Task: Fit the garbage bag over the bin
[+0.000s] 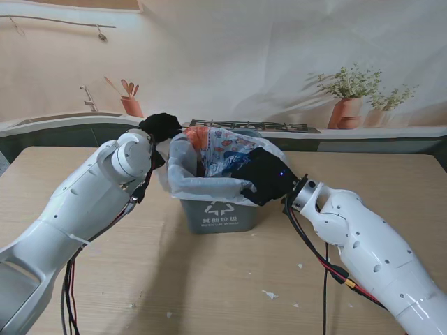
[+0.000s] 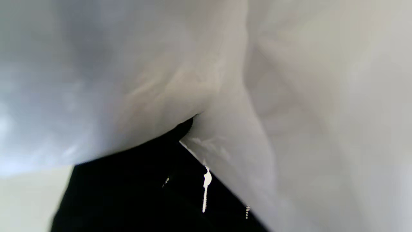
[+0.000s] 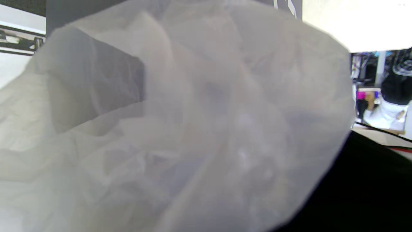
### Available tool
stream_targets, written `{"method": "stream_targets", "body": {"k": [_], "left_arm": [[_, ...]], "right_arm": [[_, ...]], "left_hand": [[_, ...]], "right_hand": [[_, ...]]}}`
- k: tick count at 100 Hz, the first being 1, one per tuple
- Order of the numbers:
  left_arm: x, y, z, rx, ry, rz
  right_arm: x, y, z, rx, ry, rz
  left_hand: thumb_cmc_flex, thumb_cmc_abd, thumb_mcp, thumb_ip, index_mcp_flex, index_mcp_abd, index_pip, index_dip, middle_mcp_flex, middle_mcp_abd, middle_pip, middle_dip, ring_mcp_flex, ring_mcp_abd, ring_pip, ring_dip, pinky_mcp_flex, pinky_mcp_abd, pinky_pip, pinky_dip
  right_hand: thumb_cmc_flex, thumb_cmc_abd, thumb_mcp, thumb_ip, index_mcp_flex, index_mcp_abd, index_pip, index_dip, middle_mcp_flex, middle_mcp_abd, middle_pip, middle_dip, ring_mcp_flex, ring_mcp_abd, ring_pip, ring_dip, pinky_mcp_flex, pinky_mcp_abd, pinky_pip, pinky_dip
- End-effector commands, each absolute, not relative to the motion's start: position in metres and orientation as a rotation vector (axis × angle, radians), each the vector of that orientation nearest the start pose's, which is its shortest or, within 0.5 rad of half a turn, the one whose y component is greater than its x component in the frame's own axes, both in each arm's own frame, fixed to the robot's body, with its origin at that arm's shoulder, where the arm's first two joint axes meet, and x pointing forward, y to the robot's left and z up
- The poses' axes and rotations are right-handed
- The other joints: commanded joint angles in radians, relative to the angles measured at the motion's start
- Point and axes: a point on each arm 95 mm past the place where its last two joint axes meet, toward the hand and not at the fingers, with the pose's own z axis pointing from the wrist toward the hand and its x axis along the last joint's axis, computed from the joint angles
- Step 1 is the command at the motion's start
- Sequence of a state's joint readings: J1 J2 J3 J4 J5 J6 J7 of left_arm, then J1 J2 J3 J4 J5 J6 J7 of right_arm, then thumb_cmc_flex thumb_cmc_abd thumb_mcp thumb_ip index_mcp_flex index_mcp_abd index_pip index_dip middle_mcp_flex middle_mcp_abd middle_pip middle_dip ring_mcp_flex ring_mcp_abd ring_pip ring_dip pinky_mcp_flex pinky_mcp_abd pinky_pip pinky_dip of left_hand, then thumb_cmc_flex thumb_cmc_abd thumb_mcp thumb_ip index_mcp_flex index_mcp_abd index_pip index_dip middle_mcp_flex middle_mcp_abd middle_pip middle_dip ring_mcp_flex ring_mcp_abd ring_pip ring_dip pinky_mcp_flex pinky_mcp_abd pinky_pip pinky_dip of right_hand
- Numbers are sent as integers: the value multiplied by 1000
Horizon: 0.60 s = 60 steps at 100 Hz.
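Observation:
A grey bin (image 1: 218, 215) with a white recycling mark stands mid-table. A translucent white garbage bag (image 1: 202, 185) is draped over its rim and hangs down the near and left sides. Coloured rubbish (image 1: 222, 150) shows inside. My left hand (image 1: 160, 127), in a black glove, is at the bin's far left corner, closed on the bag's edge. My right hand (image 1: 265, 176) grips the bag at the near right rim. Bag film (image 2: 225, 80) fills the left wrist view over a dark finger (image 2: 180, 129). In the right wrist view the bag (image 3: 193, 129) covers the bin wall (image 3: 96, 83).
Small white scraps (image 1: 269, 294) lie on the wooden table nearer to me. Cables (image 1: 328, 269) hang beneath the right forearm. Behind the table runs a counter with a sink (image 1: 87, 105), a stove (image 1: 251, 125), a utensil pot (image 1: 130, 105) and potted plants (image 1: 349, 98).

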<state>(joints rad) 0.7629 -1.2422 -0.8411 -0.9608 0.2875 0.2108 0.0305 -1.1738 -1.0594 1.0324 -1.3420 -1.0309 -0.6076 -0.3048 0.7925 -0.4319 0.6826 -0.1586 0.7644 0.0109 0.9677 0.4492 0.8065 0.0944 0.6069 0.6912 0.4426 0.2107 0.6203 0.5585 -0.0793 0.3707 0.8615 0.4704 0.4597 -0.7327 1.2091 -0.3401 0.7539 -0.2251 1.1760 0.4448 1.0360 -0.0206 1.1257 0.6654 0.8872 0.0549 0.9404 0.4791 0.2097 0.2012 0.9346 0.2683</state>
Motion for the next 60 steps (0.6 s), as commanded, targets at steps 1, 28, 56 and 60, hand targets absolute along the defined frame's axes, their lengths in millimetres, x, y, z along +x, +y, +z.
{"method": "stream_targets", "body": {"k": [1, 28, 56, 60], "left_arm": [[594, -33, -247, -1743, 1190, -1539], [590, -26, -250, -1766, 1216, -1512], [585, -5, -244, -1671, 1415, -1322], [585, -3, -245, -1668, 1407, -1326]], "right_arm": [[462, 38, -268, 545, 1720, 1970], [462, 39, -268, 545, 1719, 1968], [463, 41, -269, 549, 1717, 1968], [463, 42, -269, 549, 1718, 1967]], "left_hand": [[70, -66, -3, -3, 9, -8, 16, 6, -5, 11, 4, 11, 1, 6, 23, 18, 0, 18, 47, 0], [46, -73, -13, 6, -13, 10, -25, -26, -65, 16, 26, -48, -15, 12, 14, 14, -9, 16, 48, -9], [-306, -79, 44, 37, -453, 172, -510, -144, -597, 37, -132, -313, -320, -19, -162, -58, -14, -36, -67, -50], [-316, -75, 30, 35, -462, 179, -528, -154, -599, 38, -146, -328, -332, -19, -174, -62, -16, -35, -75, -48]], "right_hand": [[64, 11, 87, 7, 20, -89, -2, -8, 0, 6, 31, 3, 2, 6, 20, 11, -17, 9, 25, -14], [64, 11, 88, 7, 20, -84, -2, -7, 2, 9, 32, 5, 4, 8, 22, 11, -17, 9, 25, -14], [67, 13, 88, 7, 21, -64, 2, -8, 6, 18, 35, 7, 7, 12, 27, 13, -19, 8, 26, -13], [67, 13, 89, 7, 20, -63, 2, -9, 7, 17, 35, 7, 8, 13, 28, 13, -19, 6, 26, -13]]}}
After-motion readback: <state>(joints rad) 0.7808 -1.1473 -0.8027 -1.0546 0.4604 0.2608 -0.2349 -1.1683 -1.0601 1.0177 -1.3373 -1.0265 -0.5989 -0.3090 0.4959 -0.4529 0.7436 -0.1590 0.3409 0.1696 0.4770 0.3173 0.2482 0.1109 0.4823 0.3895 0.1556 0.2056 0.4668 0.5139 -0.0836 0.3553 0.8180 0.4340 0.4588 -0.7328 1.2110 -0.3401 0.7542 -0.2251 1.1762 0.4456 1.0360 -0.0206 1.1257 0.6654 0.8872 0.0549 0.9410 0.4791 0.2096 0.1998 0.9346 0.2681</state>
